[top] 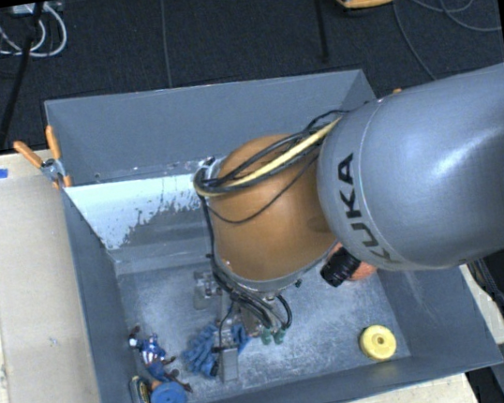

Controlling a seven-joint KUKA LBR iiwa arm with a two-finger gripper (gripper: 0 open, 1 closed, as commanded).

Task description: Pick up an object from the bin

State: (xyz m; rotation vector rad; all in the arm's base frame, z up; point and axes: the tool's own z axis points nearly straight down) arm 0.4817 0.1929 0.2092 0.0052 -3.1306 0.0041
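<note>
A crumpled blue thing (198, 354) lies on the bin's (222, 134) floor under the gripper (226, 350); open or closed, I cannot tell. A blue disc (170, 400) sits nearby, a yellow disc (379, 342) well apart.

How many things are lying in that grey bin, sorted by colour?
Blue: 3 (flat disc, crumpled piece beside the hand, small figure)
Yellow: 1 (round disc)
Silvery: 1 (small piece)
Black and orange: 1 (piece by the arm)
Total: at least 6 that I can tell apart; the arm covers some of the floor.

Light from above glares on the sloped wall of the bin (139, 204) and gleams along the grey arm (438, 176).
</note>
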